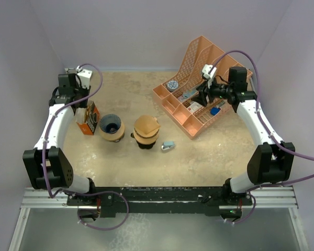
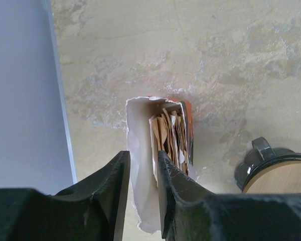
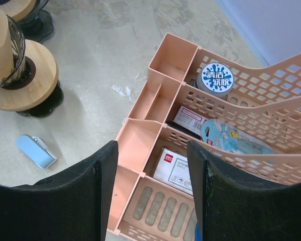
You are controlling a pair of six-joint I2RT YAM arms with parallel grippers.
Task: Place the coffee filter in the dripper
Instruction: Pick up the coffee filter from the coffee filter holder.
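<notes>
The orange filter box [image 1: 89,119] stands at the table's left, torn open at the top. In the left wrist view brown paper filters [image 2: 171,135] are packed upright inside it, behind a white torn flap [image 2: 140,130]. My left gripper [image 2: 143,155] hangs over the box [image 2: 186,111], open by a narrow gap with the flap between its fingers. An empty dripper [image 1: 111,127] with a dark ribbed cone and wooden collar sits just right of the box. A second dripper [image 1: 146,130] carries a tan cone. My right gripper [image 3: 151,148] is open and empty above the organizer.
A peach desk organizer [image 1: 174,102] at the back right holds small boxes and a round tin [image 3: 215,78]. A light blue clip [image 1: 168,146] lies right of the second dripper. The left wall [image 2: 20,90] runs close beside the filter box.
</notes>
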